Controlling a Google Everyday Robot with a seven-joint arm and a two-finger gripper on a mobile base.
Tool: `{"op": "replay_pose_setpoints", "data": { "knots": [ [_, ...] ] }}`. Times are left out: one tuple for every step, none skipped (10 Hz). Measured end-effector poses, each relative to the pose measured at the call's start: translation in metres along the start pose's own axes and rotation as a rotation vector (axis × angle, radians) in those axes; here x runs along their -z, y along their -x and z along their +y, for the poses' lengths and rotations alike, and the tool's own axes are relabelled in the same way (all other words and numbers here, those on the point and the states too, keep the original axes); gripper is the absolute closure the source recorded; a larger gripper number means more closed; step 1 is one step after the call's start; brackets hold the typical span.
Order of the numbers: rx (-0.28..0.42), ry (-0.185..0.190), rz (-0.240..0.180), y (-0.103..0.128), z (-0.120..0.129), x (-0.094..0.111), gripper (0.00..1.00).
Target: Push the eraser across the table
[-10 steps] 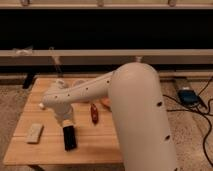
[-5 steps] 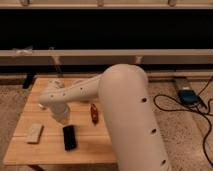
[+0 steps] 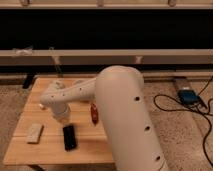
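The eraser point(image 3: 69, 137), a flat black block, lies on the light wooden table point(image 3: 50, 150) near its front edge, its long side pointing away from me. My gripper point(image 3: 61, 114) hangs from the white arm just behind and left of the eraser, a little above the tabletop. It does not appear to touch the eraser. The large white arm body point(image 3: 127, 115) hides the right part of the table.
A pale beige block point(image 3: 34, 132) lies left of the eraser near the front left. A dark red oblong thing point(image 3: 93, 112) lies right of the gripper. A blue box point(image 3: 188, 96) and black cables lie on the floor at right. A dark wall runs behind the table.
The gripper has moved down a little and closed its jaws. The eraser has stayed about where it was.
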Motion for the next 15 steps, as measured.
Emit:
{"op": "replay_pose_setpoints", "data": {
  "knots": [
    [0.000,0.000,-0.004,0.001,0.001,-0.001,1.00],
    [0.000,0.003,-0.013,0.006,0.007,-0.003,1.00],
    [0.001,0.006,-0.022,0.013,0.014,-0.005,1.00],
    [0.002,0.009,-0.031,0.021,0.020,-0.006,1.00],
    [0.004,0.009,-0.037,0.027,0.024,-0.007,1.00],
    [0.008,0.010,-0.046,0.034,0.026,-0.009,1.00],
    [0.011,0.011,-0.054,0.038,0.028,-0.011,1.00],
    [0.012,0.012,-0.061,0.043,0.029,-0.013,1.00],
    [0.016,0.012,-0.068,0.050,0.031,-0.014,1.00],
    [0.025,0.012,-0.076,0.059,0.031,-0.014,1.00],
    [0.033,0.012,-0.081,0.069,0.029,-0.013,1.00],
    [0.040,0.011,-0.085,0.076,0.028,-0.011,1.00],
    [0.043,0.008,-0.086,0.080,0.028,-0.009,1.00],
    [0.049,0.008,-0.091,0.086,0.030,-0.007,1.00],
    [0.054,0.010,-0.097,0.092,0.031,-0.007,1.00]
  ]
}}
